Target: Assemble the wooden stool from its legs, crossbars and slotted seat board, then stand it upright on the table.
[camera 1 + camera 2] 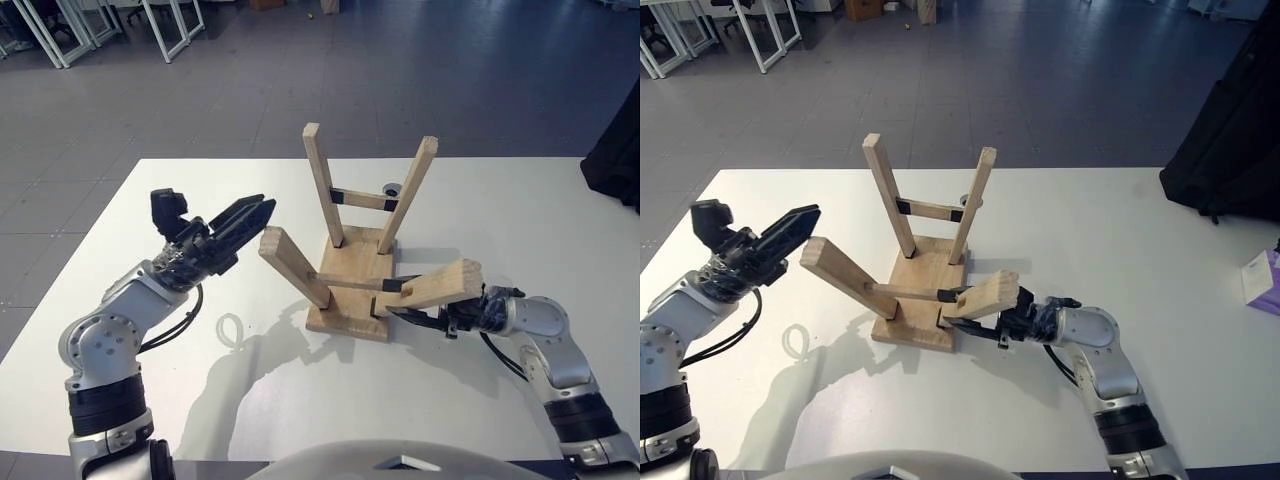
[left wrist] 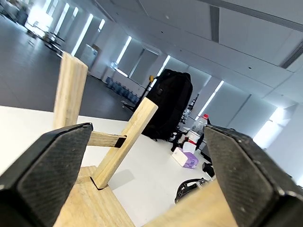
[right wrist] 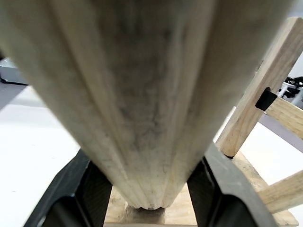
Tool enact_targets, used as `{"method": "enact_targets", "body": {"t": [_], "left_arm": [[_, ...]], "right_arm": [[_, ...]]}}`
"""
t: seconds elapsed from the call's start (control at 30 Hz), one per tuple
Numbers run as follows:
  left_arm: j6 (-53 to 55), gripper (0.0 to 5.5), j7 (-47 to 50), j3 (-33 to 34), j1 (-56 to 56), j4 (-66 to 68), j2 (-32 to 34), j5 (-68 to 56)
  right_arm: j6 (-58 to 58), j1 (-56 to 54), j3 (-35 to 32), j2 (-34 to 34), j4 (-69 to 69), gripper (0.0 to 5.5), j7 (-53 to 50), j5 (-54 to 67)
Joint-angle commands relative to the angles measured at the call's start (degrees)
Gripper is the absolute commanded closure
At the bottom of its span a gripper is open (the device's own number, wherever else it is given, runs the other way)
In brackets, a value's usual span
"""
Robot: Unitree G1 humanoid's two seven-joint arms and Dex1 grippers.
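The seat board (image 1: 356,266) lies flat on the white table. At its far end two legs (image 1: 323,185) (image 1: 410,195) stand upright, joined by a crossbar (image 1: 362,200). A second pair leans tilted over the near end: a left leg (image 1: 293,267) and a right leg (image 1: 440,285) with a crossbar (image 1: 350,284) between them. My right gripper (image 1: 418,317) is shut on that right leg (image 3: 142,94), low beside the board. My left gripper (image 1: 262,209) hovers open just left of the near left leg's top, apart from it; between its fingers (image 2: 47,175) the far pair (image 2: 125,142) shows.
A small looped shadow of my left arm's cable lies on the table (image 1: 520,220) left of the board. A small round object (image 1: 392,188) sits behind the far legs. A purple box (image 1: 1262,280) rests near the right edge, and a black backpack (image 1: 1230,130) stands beyond it.
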Motion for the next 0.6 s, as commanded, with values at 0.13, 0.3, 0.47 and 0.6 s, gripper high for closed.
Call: {"method": "enact_targets", "body": {"t": [0.13, 0.3, 0.47, 0.6], "left_arm": [[-1.79, 1.18, 4.8, 12.67, -5.64, 3.05, 7.01, -6.75], [-1.46, 1.18, 13.86, 12.67, -12.66, -4.47, 8.99, -19.43], [-3.29, 1.18, 30.75, 3.32, -21.77, -14.81, 9.98, -22.73], [-2.44, 1.18, 40.53, -3.25, -22.1, -18.46, 11.08, -20.46]], "right_arm": [[10.24, 0.15, 3.25, -4.31, -0.32, 3.48, -4.64, -6.41], [15.55, -2.63, 4.06, -4.87, -1.18, 3.48, -6.7, -6.23], [20.19, -5.85, 5.06, -5.8, -1.84, 3.48, -6.87, -5.89], [21.49, -8.08, 5.67, -6.06, -0.77, 3.48, -6.69, -5.96]]}}
